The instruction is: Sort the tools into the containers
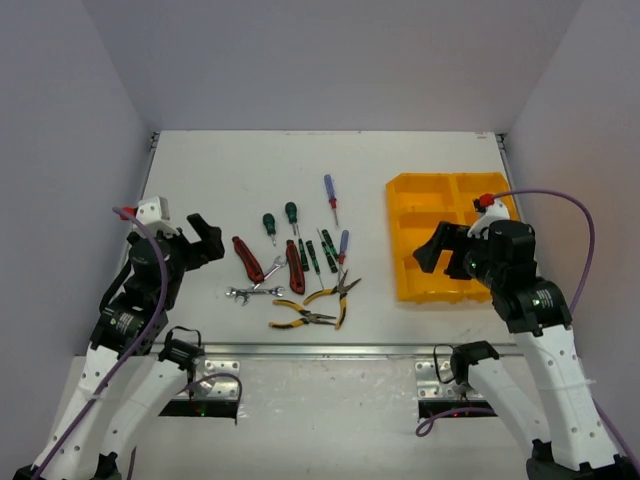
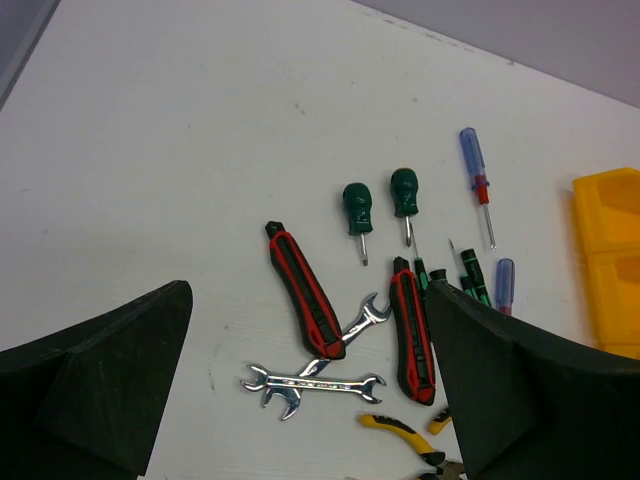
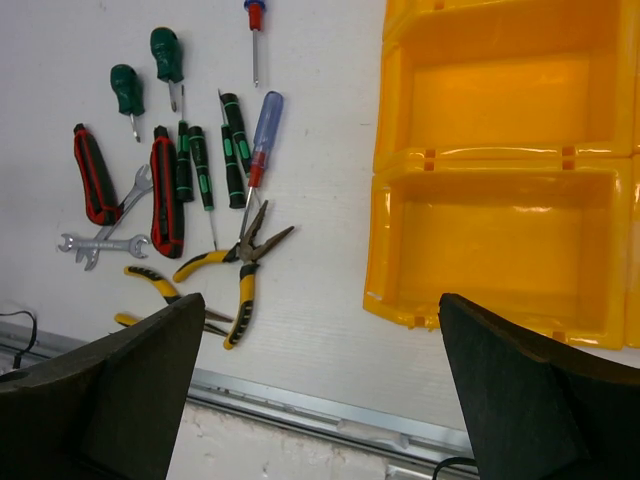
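The tools lie in a loose cluster at the table's middle: two green stubby screwdrivers (image 1: 280, 222), two blue-handled screwdrivers (image 1: 330, 197), slim green drivers (image 1: 320, 250), two red-handled cutters (image 1: 248, 259), two crossed silver wrenches (image 1: 255, 291) and two yellow-handled pliers (image 1: 337, 293). The yellow tray (image 1: 420, 200) stands at the right with its visible compartments empty. My left gripper (image 1: 205, 240) is open and empty, left of the tools. My right gripper (image 1: 435, 252) is open and empty over the tray's near left part. The wrenches (image 2: 315, 385) show between the left fingers (image 2: 100, 390).
A metal rail (image 1: 320, 350) runs along the table's near edge. Grey walls close in the back and both sides. Purple cables loop off both arms. In the right wrist view the tray's near compartment (image 3: 490, 240) and the pliers (image 3: 240, 265) lie ahead.
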Robot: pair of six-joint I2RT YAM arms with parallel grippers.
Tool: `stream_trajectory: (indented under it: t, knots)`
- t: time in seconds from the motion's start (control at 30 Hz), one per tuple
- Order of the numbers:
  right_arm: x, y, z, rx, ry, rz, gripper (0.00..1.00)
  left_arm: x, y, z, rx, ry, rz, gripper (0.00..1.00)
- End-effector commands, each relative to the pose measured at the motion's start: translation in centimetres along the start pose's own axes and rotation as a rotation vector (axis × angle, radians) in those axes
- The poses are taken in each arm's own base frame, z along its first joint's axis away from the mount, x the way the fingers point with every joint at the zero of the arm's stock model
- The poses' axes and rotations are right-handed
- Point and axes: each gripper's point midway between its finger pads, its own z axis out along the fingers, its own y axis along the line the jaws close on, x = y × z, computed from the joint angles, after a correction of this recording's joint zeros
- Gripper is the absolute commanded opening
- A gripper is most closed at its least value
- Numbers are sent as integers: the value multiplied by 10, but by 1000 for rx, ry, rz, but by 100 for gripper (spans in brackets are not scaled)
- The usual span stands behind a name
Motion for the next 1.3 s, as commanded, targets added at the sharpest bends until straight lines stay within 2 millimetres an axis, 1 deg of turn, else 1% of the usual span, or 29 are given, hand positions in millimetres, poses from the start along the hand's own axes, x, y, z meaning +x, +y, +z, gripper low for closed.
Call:
stream_trajectory:
  t: [0.0,0.07,0.2,0.23,0.3,0.37,0.4,0.43,0.47,0.53,0.57,0.6,0.63,0.67,0.7,0.73,0.83,0.9,0.93,0.97,1.0,1.03,1.1,1.2,1.27]
  knots:
    - [-10,4,1,-11,-39,19,99,-16,-11,-2,43,-54,-18,100]
    - [-12,9,3,-43,-44,17,99,-17,-10,-2,42,-55,-18,100]
    - [-16,29,12,-155,-49,39,99,-16,-12,-1,52,-53,-17,100]
    - [-17,34,16,-180,-35,51,99,-15,-13,-1,56,-49,-14,100]
    - [-22,57,27,-294,6,81,99,-14,-14,0,61,-43,-10,100]
    - [-26,66,43,-326,48,105,99,-14,-15,0,65,-42,-8,100]
    - [-27,72,54,-330,76,105,99,-14,-15,0,66,-42,-8,100]
    - [-28,77,70,-318,102,97,99,-13,-15,0,66,-42,-8,100]
    - [-33,77,87,-284,113,83,99,-13,-15,1,66,-42,-9,100]
    - [-32,89,107,-255,140,38,99,-13,-15,0,68,-43,-8,100]
    - [-38,87,125,-209,140,22,99,-13,-15,0,67,-42,-8,100]
    - [-38,92,135,-190,150,1,99,-13,-14,0,63,-44,-10,100]
    - [-41,89,147,-159,157,-8,99,-13,-14,0,62,-44,-10,100]
    - [-50,90,159,-106,139,-37,98,-13,-14,1,61,-44,-11,100]
    - [-53,90,175,-54,138,-64,96,-13,-14,1,60,-44,-11,100]
    - [-44,86,195,-13,173,-82,95,-12,-14,1,60,-42,-11,100]
    - [-40,81,232,68,208,-121,91,-12,-15,2,64,-40,-11,100]
    - [-32,85,264,91,247,-179,84,-12,-15,2,64,-39,-10,100]
    - [-29,88,274,90,258,-198,80,-12,-16,1,68,-38,-10,100]
    - [-39,98,283,76,240,-222,76,-11,-16,2,71,-37,-10,100]
    - [-34,101,296,88,253,-248,72,-12,-16,1,75,-40,-10,100]
    - [-31,102,303,102,263,-266,67,-12,-17,1,76,-39,-10,100]
    - [-26,103,320,152,271,-310,61,-11,-17,1,77,-36,-10,100]
    - [-21,93,351,227,279,-339,58,-12,-17,1,79,-40,-10,100]
    - [-14,84,362,268,298,-352,53,-12,-18,0,83,-41,-10,100]
